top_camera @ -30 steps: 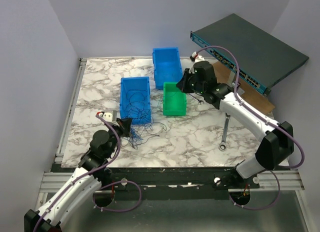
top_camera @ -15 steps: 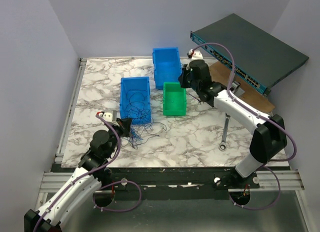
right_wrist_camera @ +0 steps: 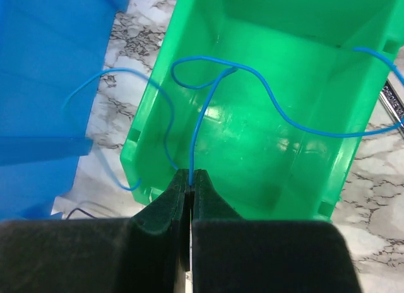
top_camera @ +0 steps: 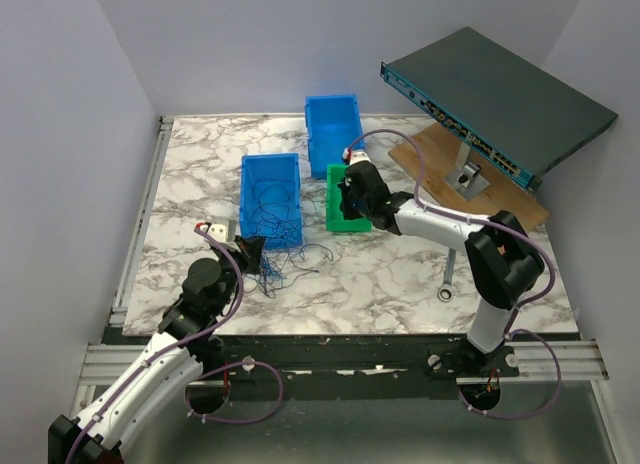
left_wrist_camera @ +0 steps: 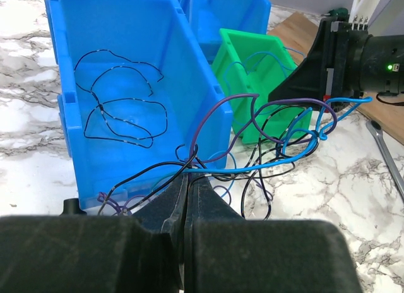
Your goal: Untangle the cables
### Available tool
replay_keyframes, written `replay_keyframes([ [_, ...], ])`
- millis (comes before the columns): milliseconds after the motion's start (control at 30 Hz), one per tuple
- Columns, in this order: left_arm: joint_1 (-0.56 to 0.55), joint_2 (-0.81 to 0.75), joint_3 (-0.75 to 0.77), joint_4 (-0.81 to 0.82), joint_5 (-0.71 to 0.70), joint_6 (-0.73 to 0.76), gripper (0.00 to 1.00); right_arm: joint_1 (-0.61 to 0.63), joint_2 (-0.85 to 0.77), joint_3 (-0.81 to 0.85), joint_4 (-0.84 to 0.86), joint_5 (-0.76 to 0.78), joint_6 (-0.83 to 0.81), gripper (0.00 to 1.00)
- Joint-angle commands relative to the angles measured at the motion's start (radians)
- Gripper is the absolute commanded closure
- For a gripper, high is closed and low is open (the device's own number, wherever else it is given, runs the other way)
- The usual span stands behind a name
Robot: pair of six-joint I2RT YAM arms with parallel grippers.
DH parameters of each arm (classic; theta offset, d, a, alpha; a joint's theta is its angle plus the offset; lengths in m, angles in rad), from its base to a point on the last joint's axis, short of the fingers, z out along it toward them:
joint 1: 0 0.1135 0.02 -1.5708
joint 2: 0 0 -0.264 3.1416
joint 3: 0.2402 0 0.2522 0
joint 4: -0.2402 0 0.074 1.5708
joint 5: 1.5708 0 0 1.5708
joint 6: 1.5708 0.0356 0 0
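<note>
Blue wire being pinched by right pincer, pressed together, over green bin. Left pincer clamping tangle beside blue bin on tabletop. Step probably: pulling this wire free. Next move needing slow drawing apart.

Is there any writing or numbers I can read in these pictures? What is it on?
None can be read.
On the network switch: tiny marks along its front strip, too small to read.
On the near blue bin, far blue bin, green bin and wrench: no writing shows.
On the cables, the blue cable included: no tags show.
</note>
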Motion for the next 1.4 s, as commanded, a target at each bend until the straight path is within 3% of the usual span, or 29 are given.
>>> replay_keyframes([
  [0,0.001,0.003,0.006,0.008,-0.018,0.006,1.00,0.000,0.044,0.066,-0.022,-0.018,-0.001,0.99],
  [400,0.000,-0.004,0.006,0.003,-0.017,0.006,1.00,-0.015,0.158,0.227,-0.216,0.170,0.039,0.99],
  [600,0.000,-0.002,0.006,0.004,-0.013,0.006,1.00,-0.018,0.090,0.264,-0.246,0.279,0.038,0.99],
  [967,0.000,0.014,0.011,0.006,-0.007,0.007,1.00,-0.017,0.018,0.447,-0.383,0.389,-0.097,0.99],
  [1367,0.001,0.053,0.015,0.018,-0.005,0.009,1.00,0.013,0.048,0.451,-0.389,0.586,-0.178,0.99],
])
